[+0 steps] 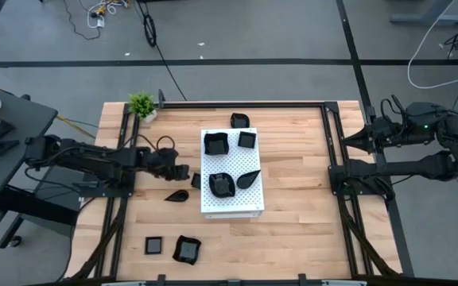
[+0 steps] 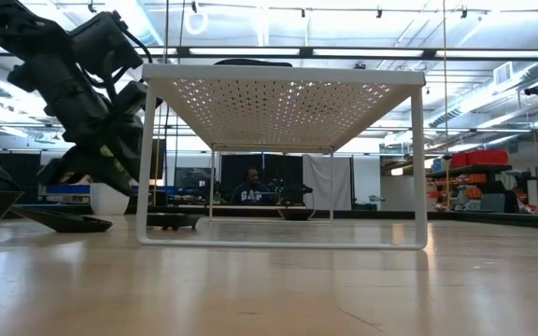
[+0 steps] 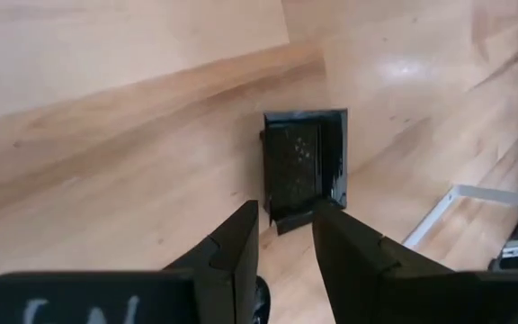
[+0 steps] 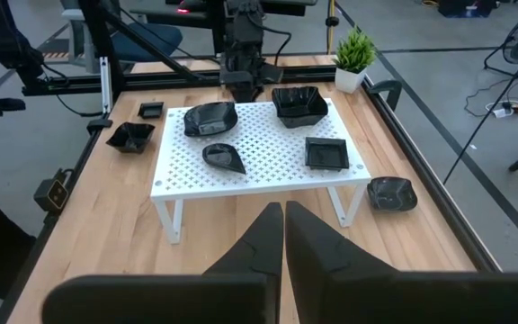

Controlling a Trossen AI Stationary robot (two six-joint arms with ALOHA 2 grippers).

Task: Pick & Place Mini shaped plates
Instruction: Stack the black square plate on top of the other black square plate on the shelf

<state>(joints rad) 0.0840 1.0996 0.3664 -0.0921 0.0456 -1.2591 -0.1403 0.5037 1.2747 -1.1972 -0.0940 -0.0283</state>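
Note:
Several glossy black mini shaped plates show. Some sit on the white perforated board [image 1: 232, 208]: a wavy one [image 1: 215, 143], a square one [image 1: 247, 139], a leaf-shaped one [image 1: 249, 178]. A small square plate [image 3: 304, 166] lies flat on the table just left of the board. My left gripper [image 3: 286, 211] hovers open over the table beside it, the plate's near edge showing between the fingertips. A leaf-shaped plate [image 1: 176, 195] lies close by. My right gripper [image 4: 283, 211] waits shut, raised at the table's right edge.
Two more plates [image 1: 154, 245] [image 1: 186, 249] lie near the table's front left, and another [image 1: 239, 120] lies beyond the board. A small green potted plant [image 1: 141, 105] stands at the far left corner. The board stands on legs [image 2: 143, 159], with open room beneath it.

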